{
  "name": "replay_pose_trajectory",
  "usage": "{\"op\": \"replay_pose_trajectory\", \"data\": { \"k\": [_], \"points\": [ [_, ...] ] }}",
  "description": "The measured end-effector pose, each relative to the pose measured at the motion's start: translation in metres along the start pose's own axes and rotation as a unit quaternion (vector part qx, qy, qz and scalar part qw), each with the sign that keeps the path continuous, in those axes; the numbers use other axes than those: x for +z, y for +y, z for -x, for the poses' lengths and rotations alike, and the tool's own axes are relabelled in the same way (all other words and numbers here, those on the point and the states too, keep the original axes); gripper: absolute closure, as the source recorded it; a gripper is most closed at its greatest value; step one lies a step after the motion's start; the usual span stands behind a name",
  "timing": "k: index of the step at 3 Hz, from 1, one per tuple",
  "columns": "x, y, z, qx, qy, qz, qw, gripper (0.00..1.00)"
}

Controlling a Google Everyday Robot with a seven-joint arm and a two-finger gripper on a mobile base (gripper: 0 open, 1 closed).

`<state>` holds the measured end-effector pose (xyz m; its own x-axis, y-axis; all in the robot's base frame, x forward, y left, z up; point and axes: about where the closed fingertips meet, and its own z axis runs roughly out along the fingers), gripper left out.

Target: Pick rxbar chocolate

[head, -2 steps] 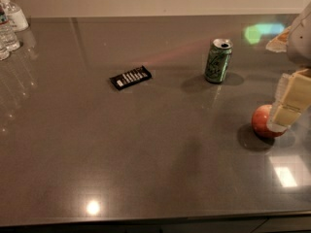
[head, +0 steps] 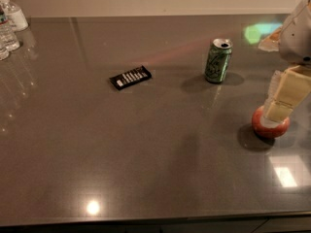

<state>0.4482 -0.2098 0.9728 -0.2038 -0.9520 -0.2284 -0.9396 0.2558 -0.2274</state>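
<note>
Barely anything has changed from a moment earlier: the hand has moved slightly left, while the bar and the other things sit just where they did. So the reach for the bar has not really begun.

A dark grey table fills the view, with a green soda can standing upright towards the far right. The rxbar chocolate – a flat black wrapper with white lines of text – lies on the table well to the left of the can and a little nearer the viewer. It is turned at a slight angle, with nothing touching it.

The robot's hand is on the other side, to the right of the can and nearer the viewer. Its pale, blocky end points down over a red apple, which it partly hides. Whether it touches the apple, and whether it is open or closed, cannot be told from this angle. It holds nothing that can be seen.

Clear plastic bottles stand far to the left of the can, at the table's back corner.

The task looks to be at its very start – the hand would need to travel left, past the can, before coming down on the bar. The wrapper lies flat, so it may be awkward to grip.
</note>
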Motion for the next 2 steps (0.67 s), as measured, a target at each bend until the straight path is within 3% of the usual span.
{"op": "replay_pose_trajectory", "data": {
  "k": [2],
  "points": [
    [0.03, -0.028, 0.039, -0.043, -0.035, 0.015, 0.9984, 0.0]
  ]
}}
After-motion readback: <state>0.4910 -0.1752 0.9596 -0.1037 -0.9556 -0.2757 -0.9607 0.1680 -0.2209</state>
